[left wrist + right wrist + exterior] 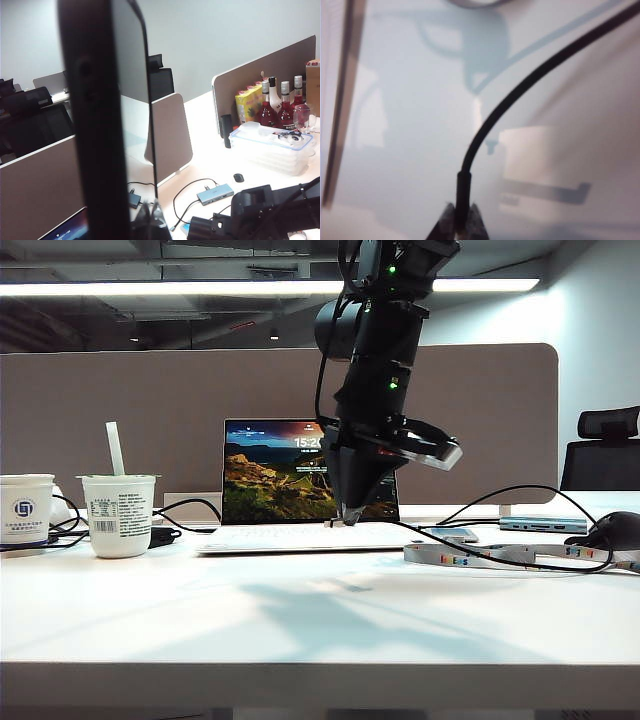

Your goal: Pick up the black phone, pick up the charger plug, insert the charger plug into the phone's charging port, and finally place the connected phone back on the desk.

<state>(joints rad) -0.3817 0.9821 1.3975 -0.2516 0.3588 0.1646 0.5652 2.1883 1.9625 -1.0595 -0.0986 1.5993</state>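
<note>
The black phone (107, 125) stands upright close to the left wrist camera, high above the desk (210, 165). My left gripper (150, 220) is shut on its lower end. The phone's long side edge faces the lens and its charging port is hidden. The left gripper does not show in the exterior view. My right gripper (349, 510) points down just in front of the laptop. It is shut (461, 220) on the black sleeve of the charger plug (462, 192). The thin black cable (520, 95) arcs away from it across the desk (300, 620). The plug's metal tip sticks out past the fingers.
An open laptop (290, 480) stands behind the right gripper. Two paper cups (118, 515) sit at the left. A grey-blue hub (543, 525), a printed strap (480, 558) and a dark object (620, 530) lie at the right. Bottles and a plastic box (272, 150) stand on the neighbouring desk.
</note>
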